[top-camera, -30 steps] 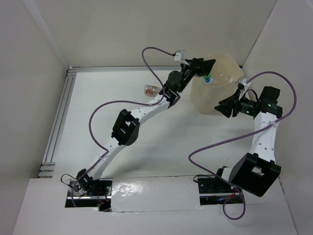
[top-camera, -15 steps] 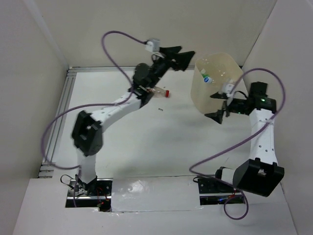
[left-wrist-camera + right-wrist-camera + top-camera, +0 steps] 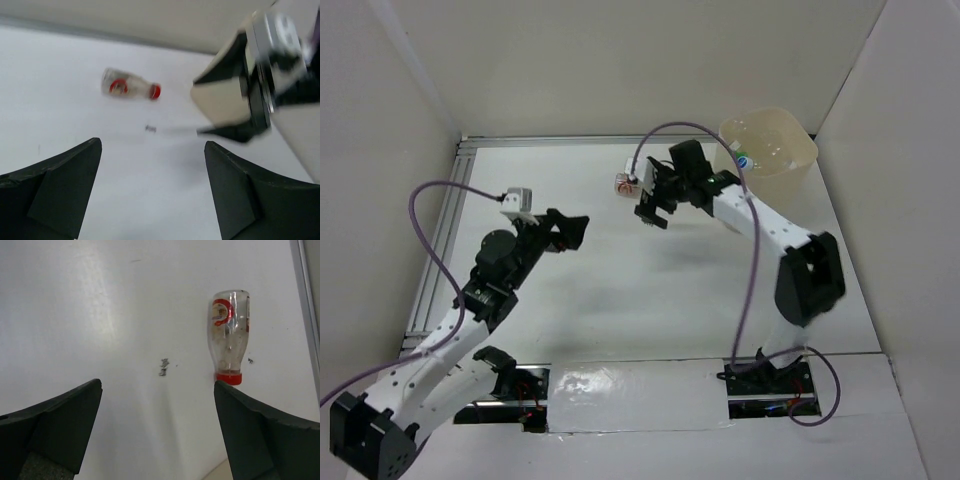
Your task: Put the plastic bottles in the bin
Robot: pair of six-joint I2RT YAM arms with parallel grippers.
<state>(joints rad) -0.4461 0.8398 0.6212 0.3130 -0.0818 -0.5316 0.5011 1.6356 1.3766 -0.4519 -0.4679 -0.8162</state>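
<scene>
A clear plastic bottle (image 3: 624, 184) with a red cap and a red label lies on its side on the white table, left of the bin (image 3: 790, 165). The right wrist view shows this bottle (image 3: 229, 335) ahead and to the right of my open right gripper (image 3: 157, 410), its cap close to the right finger and nothing between the jaws. From above, my right gripper (image 3: 651, 208) hangs just right of the bottle. Another bottle (image 3: 747, 159), blue-capped, lies inside the bin. My left gripper (image 3: 572, 229) is open and empty, far from the bottle (image 3: 127, 89).
An aluminium rail (image 3: 440, 250) runs along the table's left edge, and another lies along the back. White walls close in on three sides. A small dark mark (image 3: 163, 367) is on the table near the bottle. The right arm's purple cable (image 3: 752, 270) hangs over the table.
The left arm has pulled back from the bin to the near left, leaving the blue-capped bottle inside. The right arm swung from beside the bin over to the lying bottle, its jaws opening wide.
</scene>
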